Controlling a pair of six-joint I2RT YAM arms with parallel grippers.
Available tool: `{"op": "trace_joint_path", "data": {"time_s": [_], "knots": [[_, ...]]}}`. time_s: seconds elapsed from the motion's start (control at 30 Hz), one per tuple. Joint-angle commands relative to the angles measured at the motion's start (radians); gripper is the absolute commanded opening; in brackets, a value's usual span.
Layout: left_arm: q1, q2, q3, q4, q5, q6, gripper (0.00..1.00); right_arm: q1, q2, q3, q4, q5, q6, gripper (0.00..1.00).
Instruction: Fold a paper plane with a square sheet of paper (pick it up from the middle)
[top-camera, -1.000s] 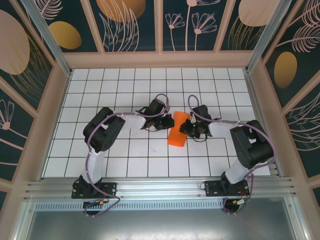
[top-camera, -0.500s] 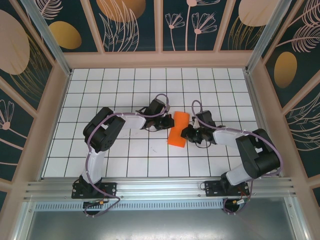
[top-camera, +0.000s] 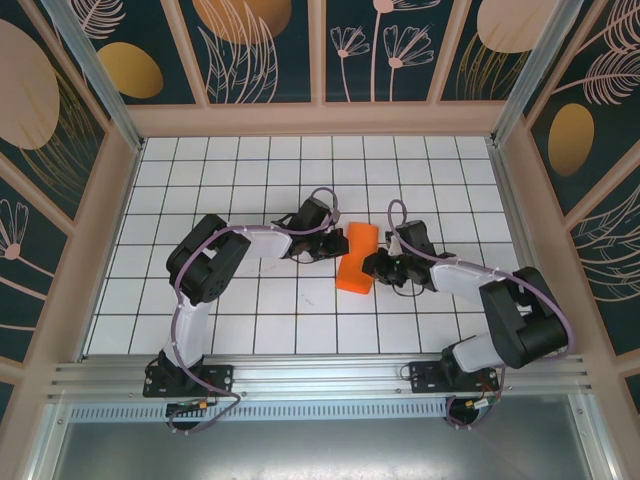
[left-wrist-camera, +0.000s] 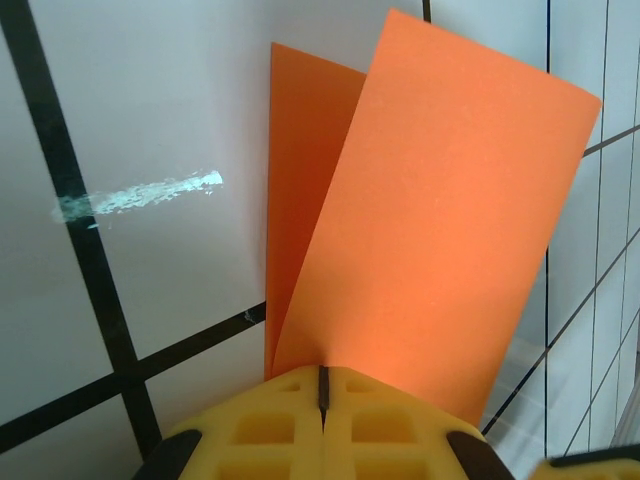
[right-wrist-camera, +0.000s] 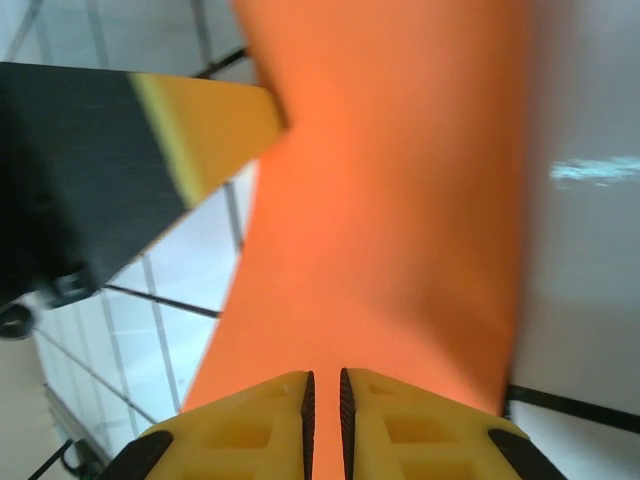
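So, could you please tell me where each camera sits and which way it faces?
Top external: above, behind the bases, looking down at the table; both arms, left tool gripping orange paper, right tool part open over it.
Left wrist: on that wrist, looking past its yellow fingers at the paper.
Right wrist: likewise; left tool upper left.
All share the paper.

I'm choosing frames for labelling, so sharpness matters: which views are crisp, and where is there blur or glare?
Top external: evenly lit, sharp, orange paper clear mid-table. Left wrist: paper crisp; a pale streak on the white tile, glare or scuff, cannot tell. Right wrist: soft throughout, the paper's edges and the left gripper's finger blurred.
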Motion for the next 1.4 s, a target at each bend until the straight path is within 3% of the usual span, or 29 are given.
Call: {"op": "trace_joint_path", "data": {"time_s": [0.0,0.2,0.37,0.67,0.83,1.1,1.37], "knots": [[-0.009,0.063,-0.007,-0.067,-0.022,0.026,0.0,0.006,-0.017,-0.033,0.047,-0.07,0.015,0.19],[-0.009,0.066,-0.007,-0.067,-0.019,0.026,0.0,0.014,0.067,-0.074,0.096,-0.093,0.028,0.19],[-0.009,0.066,-0.007,-0.068,-0.019,0.027,0.0,0.016,0.106,-0.073,0.035,-0.021,-0.001,0.19],[-0.009,0.067,-0.001,-0.073,-0.018,0.029,0.0,0.04,-0.03,-0.046,0.01,-0.088,0.004,0.2],[-0.008,0.068,0.0,-0.079,-0.018,0.034,0.0,0.054,-0.012,-0.093,0.06,-0.111,0.028,0.2],[-0.009,0.072,0.002,-0.084,-0.017,0.036,0.0,0.059,0.07,-0.112,0.026,-0.021,0.017,0.19],[-0.008,0.071,0.001,-0.088,-0.016,0.043,0.0,0.023,-0.081,-0.011,-0.063,0.013,0.003,0.21]]}}
